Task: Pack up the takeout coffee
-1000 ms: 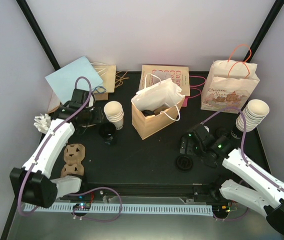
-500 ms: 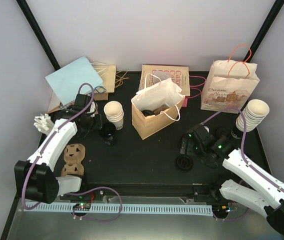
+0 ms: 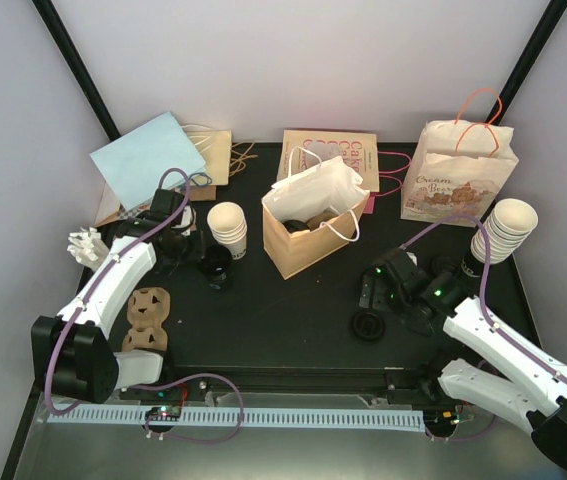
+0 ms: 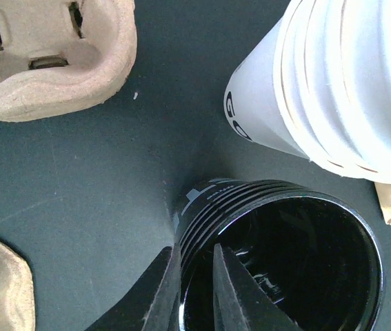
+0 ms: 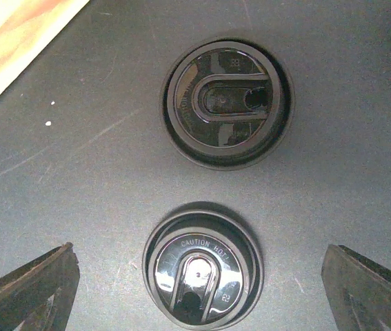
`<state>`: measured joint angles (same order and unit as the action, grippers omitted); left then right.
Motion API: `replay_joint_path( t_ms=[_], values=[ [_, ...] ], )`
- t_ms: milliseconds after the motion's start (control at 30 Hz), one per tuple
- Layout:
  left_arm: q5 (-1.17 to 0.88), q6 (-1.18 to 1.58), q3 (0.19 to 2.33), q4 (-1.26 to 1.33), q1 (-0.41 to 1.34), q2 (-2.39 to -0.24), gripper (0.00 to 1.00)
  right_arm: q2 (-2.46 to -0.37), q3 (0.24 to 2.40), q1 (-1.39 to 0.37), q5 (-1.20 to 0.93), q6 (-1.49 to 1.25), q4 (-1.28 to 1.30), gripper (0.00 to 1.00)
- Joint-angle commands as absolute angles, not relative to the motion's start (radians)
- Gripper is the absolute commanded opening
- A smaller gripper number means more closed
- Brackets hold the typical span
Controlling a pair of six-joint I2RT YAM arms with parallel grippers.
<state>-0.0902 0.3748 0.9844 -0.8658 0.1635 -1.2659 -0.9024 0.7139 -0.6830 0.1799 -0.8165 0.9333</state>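
Observation:
My left gripper is shut on the wall of a stack of black cups, one finger inside the rim and one outside; it shows in the top view at the left. A stack of nested cream cups stands just beside the black stack. My right gripper is open and hovers over two round black lids, a near one between the fingers and a far one. One lid shows in the top view. A single cream cup with its lid is not in view.
A brown paper bag with a white bag in it stands open in the middle. A brown pulp carrier lies front left and shows in the left wrist view. Another cream cup stack leans at the right. Printed bags stand at the back.
My left gripper has moved down onto the black cup stack. The right arm has hardly moved.

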Motion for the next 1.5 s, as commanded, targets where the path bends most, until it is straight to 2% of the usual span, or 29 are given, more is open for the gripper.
replay_joint_path(
  t_ms=[0, 400, 1033, 1367, 1400, 1467],
  values=[
    [-0.092, 0.359, 0.988, -0.859, 0.157, -1.275, 0.14, -0.903, 0.732, -0.677, 0.199, -0.815, 0.923, 0.98],
    [-0.058, 0.342, 1.012, -0.909, 0.158, -1.26, 0.02, -0.903, 0.731, -0.678, 0.2, -0.814, 0.925, 0.98],
    [-0.112, 0.315, 1.122, -1.03, 0.158, -1.192, 0.02, -0.904, 0.725, -0.678, 0.194, -0.813, 0.917, 0.98],
    [-0.126, 0.311, 1.111, -1.032, 0.159, -1.186, 0.02, -0.902, 0.723, -0.677, 0.192, -0.813, 0.919, 0.98],
    [-0.128, 0.308, 1.109, -1.031, 0.158, -1.183, 0.02, -0.902, 0.722, -0.678, 0.191, -0.813, 0.919, 0.98],
    [-0.142, 0.291, 1.101, -1.025, 0.159, -1.183, 0.11, -0.9, 0.721, -0.678, 0.192, -0.812, 0.919, 0.98]
  ],
)
